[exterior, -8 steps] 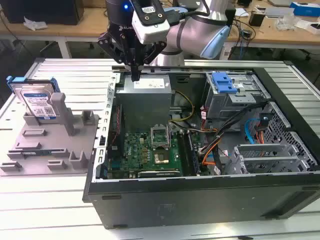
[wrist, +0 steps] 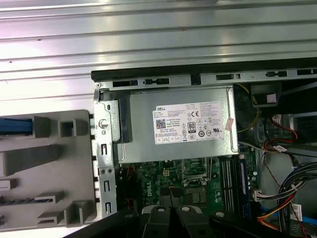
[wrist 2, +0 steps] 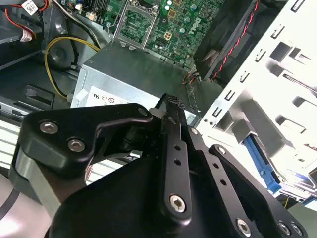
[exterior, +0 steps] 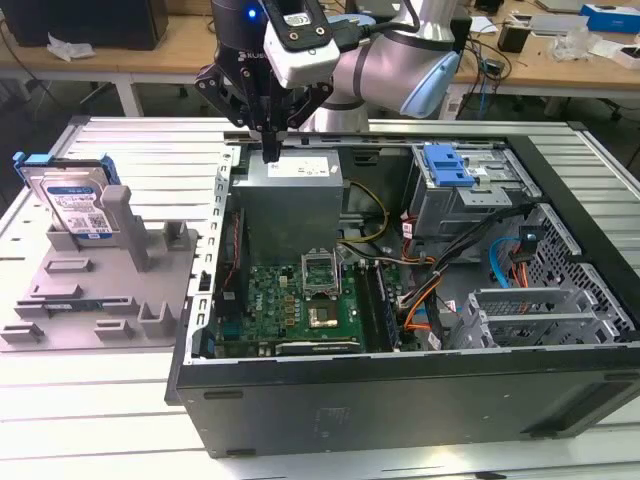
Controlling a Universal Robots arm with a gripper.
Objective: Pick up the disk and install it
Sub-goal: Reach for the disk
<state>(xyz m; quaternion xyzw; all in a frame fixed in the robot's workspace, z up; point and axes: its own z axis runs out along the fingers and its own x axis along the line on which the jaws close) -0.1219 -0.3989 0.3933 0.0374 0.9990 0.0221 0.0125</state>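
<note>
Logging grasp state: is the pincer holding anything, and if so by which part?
Nothing is held. The pincer hangs shut over the power supply; the disk stands in the grey fixture.

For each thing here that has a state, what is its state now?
Black gripper: shut, empty, above the grey metal power supply box.
Silver-grey disk in blue plastic carrier: standing upright in the grey plastic fixture, not gripped.
Black computer case: side open, interior exposed.

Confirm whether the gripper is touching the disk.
Apart. In the exterior view the gripper hangs above the power supply inside the case, while the disk stands in the grey fixture at the exterior view's left.
</note>
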